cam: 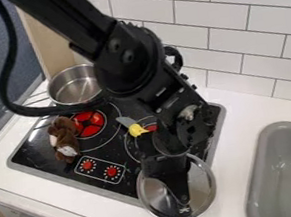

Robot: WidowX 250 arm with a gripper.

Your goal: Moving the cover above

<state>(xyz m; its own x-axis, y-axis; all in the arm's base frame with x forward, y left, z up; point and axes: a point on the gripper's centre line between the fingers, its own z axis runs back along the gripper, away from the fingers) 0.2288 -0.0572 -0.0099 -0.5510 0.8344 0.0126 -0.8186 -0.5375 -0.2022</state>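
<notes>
the cover [201, 179] is the round metal lid, down at the front right corner of the cooktop [121, 182], overlapping its edge and the white surface [236, 164] in this view. what matters is how it lines up with the tool [180, 197] — the tool is right over its middle, with metal and rim showing on both sides and the near rim just past its tip. being round, the lid offers no long side to line up with; only its centre counts, and a knob there, if it has one, is hidden under the black parts. from where i stand i can't tell whether the tool is apart, together or clamped on the lid, nor whether the lid is resting or lifted.

if "above" means toward the tiled wall [213, 11], the lid should go straight away from the near edge — a poorly centred grip could let it tip.
</notes>
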